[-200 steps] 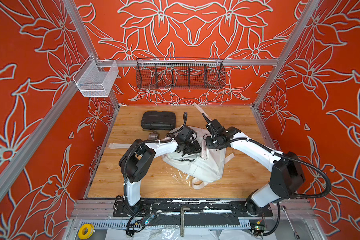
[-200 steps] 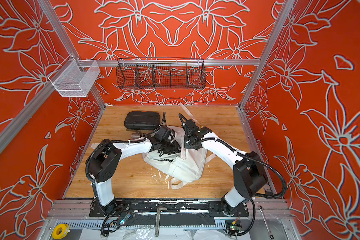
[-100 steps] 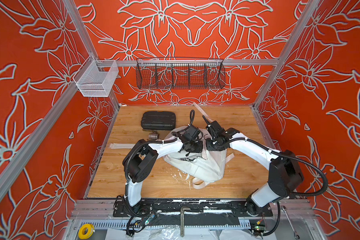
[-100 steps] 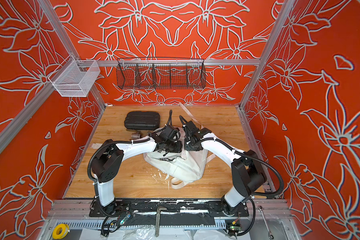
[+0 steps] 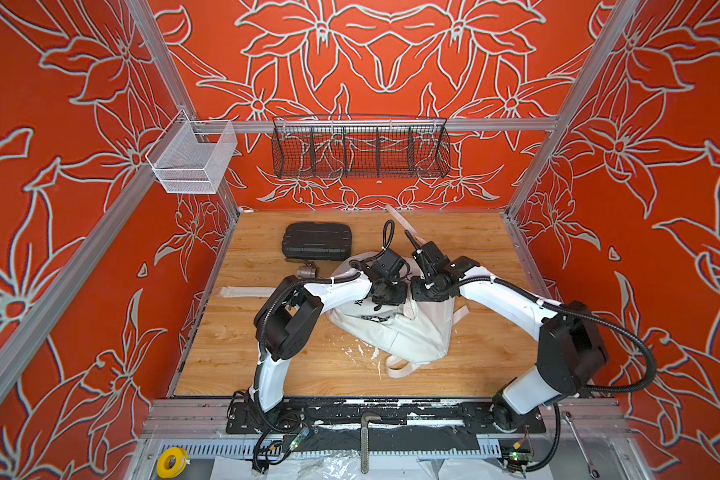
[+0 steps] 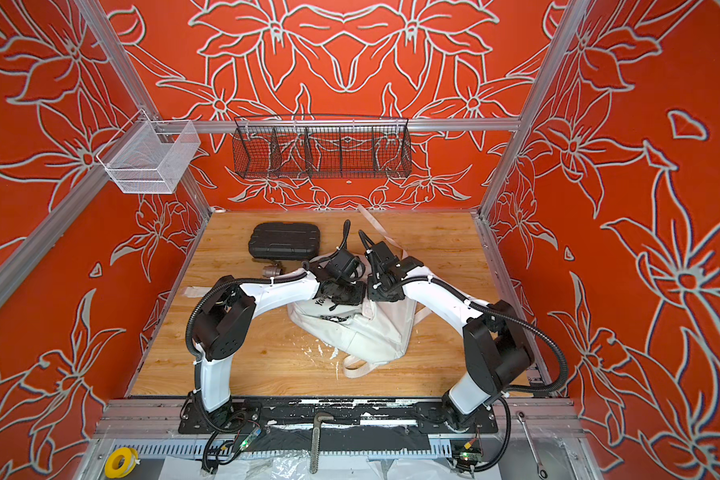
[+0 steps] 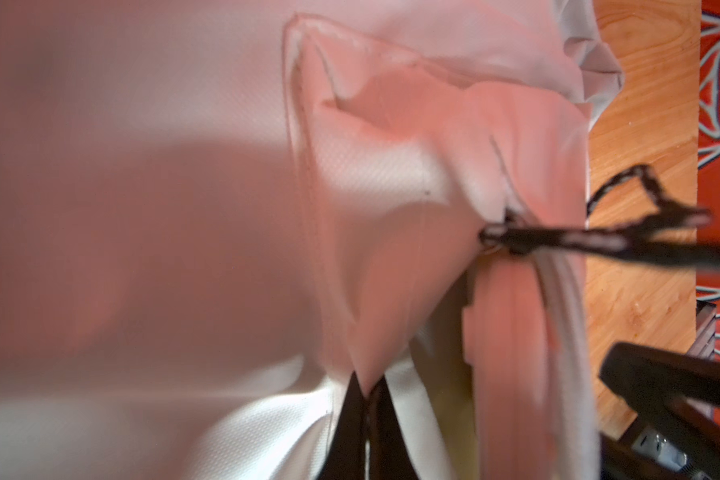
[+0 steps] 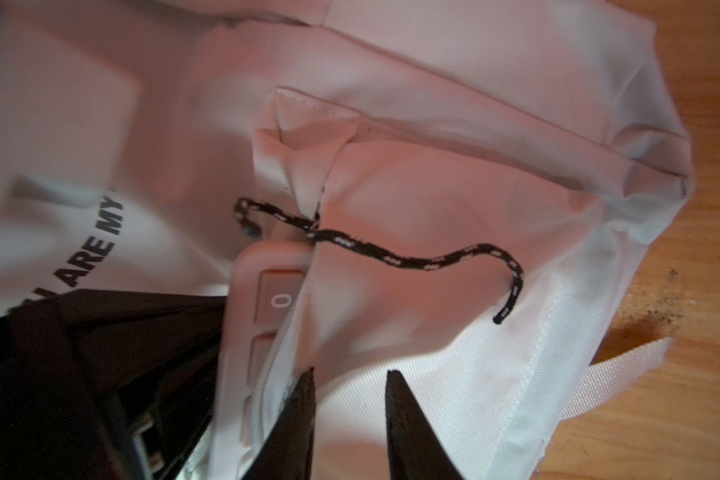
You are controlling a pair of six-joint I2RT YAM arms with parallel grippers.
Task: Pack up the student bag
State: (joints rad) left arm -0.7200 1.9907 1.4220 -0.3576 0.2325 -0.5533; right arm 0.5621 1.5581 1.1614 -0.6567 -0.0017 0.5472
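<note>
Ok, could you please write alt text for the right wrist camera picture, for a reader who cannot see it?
A pale device with a key marked 0 pokes out of an opening in the white student bag, near a black cord zipper pull. The fingers of the right gripper stand apart at the opening's edge, over the fabric.

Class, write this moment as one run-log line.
left jaws: shut on student bag; right jaws: open at its opening; keypad device: partly inside; black case: on table

Wooden tabletop (image 5: 474, 249), white student bag (image 5: 408, 332), black case (image 5: 316, 241), perhaps a small metal fitting (image 5: 307, 272)
</note>
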